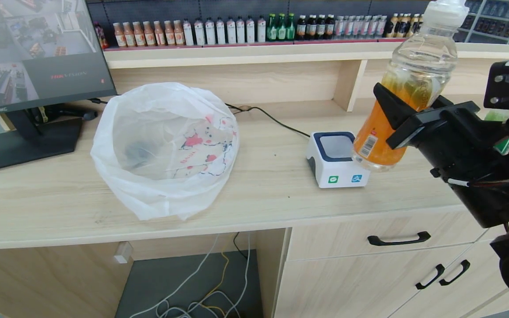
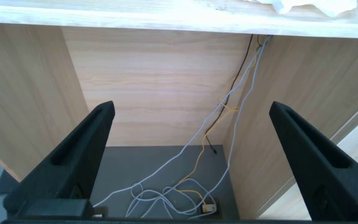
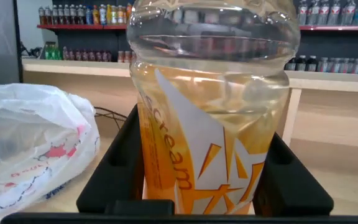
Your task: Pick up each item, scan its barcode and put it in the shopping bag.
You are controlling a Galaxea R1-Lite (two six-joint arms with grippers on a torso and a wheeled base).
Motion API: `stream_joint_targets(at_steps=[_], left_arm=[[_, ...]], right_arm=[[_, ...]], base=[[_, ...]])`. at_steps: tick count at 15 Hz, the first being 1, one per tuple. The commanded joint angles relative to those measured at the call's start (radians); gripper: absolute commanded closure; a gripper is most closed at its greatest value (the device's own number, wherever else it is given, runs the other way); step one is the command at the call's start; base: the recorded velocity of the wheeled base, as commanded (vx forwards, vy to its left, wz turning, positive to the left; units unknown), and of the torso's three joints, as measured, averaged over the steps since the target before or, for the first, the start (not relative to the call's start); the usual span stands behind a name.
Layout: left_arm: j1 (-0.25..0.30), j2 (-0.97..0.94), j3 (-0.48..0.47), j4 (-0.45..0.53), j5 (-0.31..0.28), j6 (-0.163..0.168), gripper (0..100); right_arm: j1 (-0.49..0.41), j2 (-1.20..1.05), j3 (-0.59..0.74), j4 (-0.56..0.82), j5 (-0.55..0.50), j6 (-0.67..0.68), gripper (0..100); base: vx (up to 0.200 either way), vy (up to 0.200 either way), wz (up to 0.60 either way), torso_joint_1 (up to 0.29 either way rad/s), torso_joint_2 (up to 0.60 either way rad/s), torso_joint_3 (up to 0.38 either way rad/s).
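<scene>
R gripper (image 1: 388, 117) clamps drink bottle (image 1: 413, 66), tilted, cap up, barcode end just above scanner (image 1: 332, 152) right edge. Open bag (image 1: 166, 145) left of scanner on surface (image 1: 272, 185). L gripper (image 2: 191, 143) wide, below surface.

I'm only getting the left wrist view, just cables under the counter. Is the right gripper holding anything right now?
Observer: Yes. The right gripper is shut on an orange drink bottle, which is tilted.
Operator: Where's the bottle relative to the scanner?
Observer: In the head view its base is at the right edge of the scanner, and a barcode shows on its side.
Operator: And the bag?
Observer: The shopping bag sits open on the counter, to the scanner's left.
</scene>
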Motion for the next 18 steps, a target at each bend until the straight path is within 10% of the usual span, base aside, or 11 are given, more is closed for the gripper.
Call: stream_joint_targets(at_steps=[1, 18], left_arm=[[0.0, 0.0, 0.0, 0.0, 0.0, 0.0, 0], [0.0, 0.0, 0.0, 0.0, 0.0, -0.003, 0]], right_arm=[[0.038, 0.002, -0.032, -0.006, -0.027, 0.006, 100], [-0.011, -0.001, -0.085, -0.012, -0.024, 0.012, 100]], base=[[0.0, 0.0, 0.0, 0.0, 0.0, 0.0], [0.0, 0.188, 0.0, 0.0, 0.0, 0.002]])
